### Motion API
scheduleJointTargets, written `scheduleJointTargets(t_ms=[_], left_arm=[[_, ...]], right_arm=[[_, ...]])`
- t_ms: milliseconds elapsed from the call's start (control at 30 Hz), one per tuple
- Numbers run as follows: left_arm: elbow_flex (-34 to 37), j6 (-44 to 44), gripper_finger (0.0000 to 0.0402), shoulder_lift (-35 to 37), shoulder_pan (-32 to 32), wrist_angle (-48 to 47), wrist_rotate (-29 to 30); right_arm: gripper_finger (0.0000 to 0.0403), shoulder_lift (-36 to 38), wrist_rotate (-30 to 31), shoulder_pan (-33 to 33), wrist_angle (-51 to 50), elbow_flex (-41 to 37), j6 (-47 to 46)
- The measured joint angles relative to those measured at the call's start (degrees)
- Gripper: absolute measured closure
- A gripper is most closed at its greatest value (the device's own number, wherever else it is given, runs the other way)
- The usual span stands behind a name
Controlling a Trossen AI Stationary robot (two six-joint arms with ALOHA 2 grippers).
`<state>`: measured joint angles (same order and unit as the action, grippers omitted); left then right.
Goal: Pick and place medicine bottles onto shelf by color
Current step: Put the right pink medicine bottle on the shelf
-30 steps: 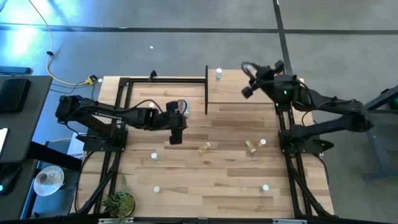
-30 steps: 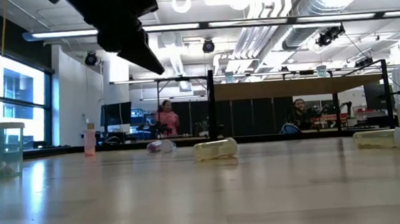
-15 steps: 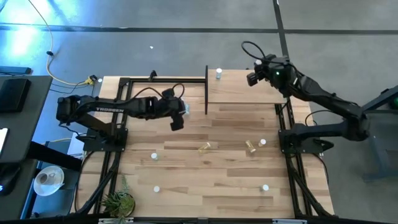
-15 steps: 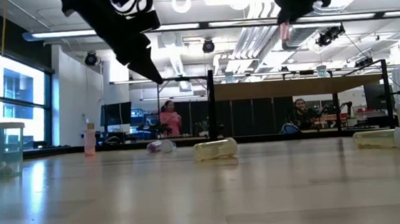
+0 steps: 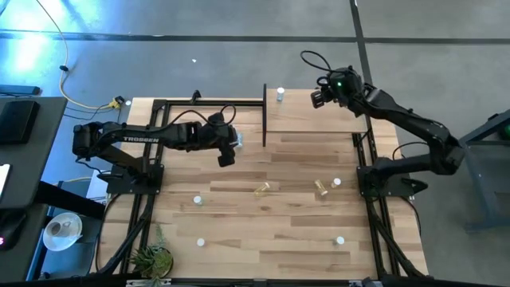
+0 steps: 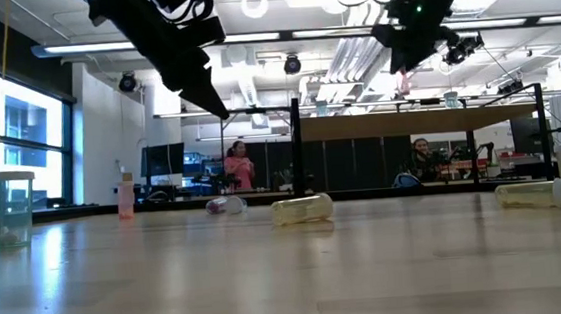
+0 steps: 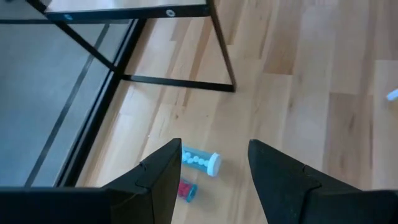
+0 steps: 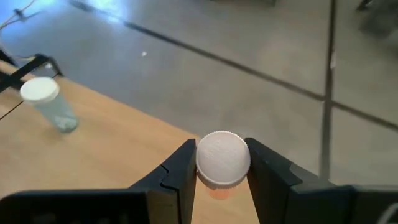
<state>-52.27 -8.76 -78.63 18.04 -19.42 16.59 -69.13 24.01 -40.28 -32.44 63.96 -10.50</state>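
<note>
While the right gripper [image 8: 217, 180] hangs clamped on a white-capped bottle [image 8: 222, 160] above the shelf [image 5: 319, 119], a blue bottle [image 8: 50, 102] already stands upright just ahead near the board's far edge. The left gripper [image 7: 214, 186], empty with jaws apart, hovers over a blue bottle [image 7: 200, 160] lying on its side on the table.
</note>
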Motion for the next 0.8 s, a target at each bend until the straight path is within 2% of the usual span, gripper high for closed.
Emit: scheduleJointTargets(t_ms=[267, 567, 800], left_arm=[[0.0, 0.2, 0.0227, 0.0, 0.0, 0.0, 0.0], [0.0, 1.1, 0.0227, 0.0, 0.0, 0.0, 0.0], [0.0, 1.1, 0.0227, 0.0, 0.0, 0.0, 0.1]], right_arm=[[0.0294, -1.1, -9.0, -1.1, -1.3, 0.0, 2.3], [0.0294, -0.7, -9.5, -2.7, -3.8, -2.6, 4.5], [0.0294, 3.9, -10.8, -4.0, 2.8, -10.6, 3.0]])
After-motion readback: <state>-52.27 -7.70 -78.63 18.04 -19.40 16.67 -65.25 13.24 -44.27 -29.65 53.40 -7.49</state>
